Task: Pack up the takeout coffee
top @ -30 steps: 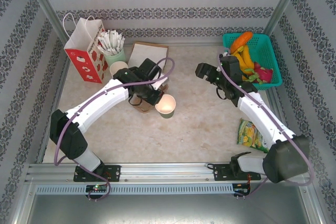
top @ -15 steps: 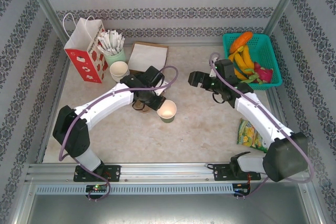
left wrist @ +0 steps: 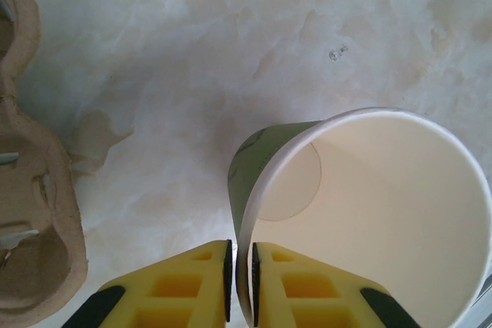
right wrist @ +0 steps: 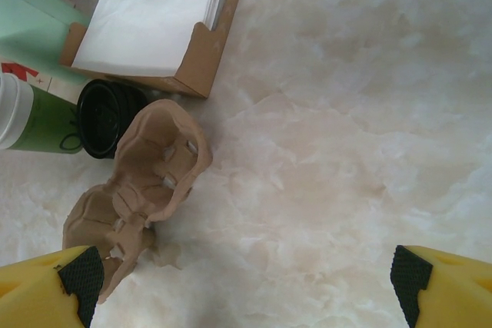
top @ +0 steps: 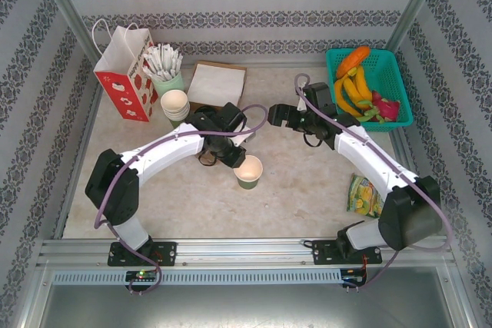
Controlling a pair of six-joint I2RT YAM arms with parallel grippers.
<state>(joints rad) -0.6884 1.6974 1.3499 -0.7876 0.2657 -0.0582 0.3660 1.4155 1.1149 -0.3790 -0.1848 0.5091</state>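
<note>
The small pale-green paper cup, open-topped and cream inside, stands upright on the marbled beige table near its middle. The left gripper straddles the cup's near rim, 1 yellow finger outside the wall and 1 inside, the pair almost together; whether they pinch the paper or merely flank it I cannot tell. To the cup's left, apart from it, lies a brown moulded-pulp cup carrier. A round black plastic lid sits just beside the carrier's far end, between it and a brown cardboard tray of white napkins. The right gripper hangs over bare table with its 2 fingers spread wide, nothing between them. Along the back left stand a red-and-white paper bag, a pale-green cup of white paper-wrapped sticks and a stack of cream paper cups. A teal plastic basket holding yellow and orange produce sits at the back right, and a green-and-yellow snack packet lies at the table's right side.
</note>
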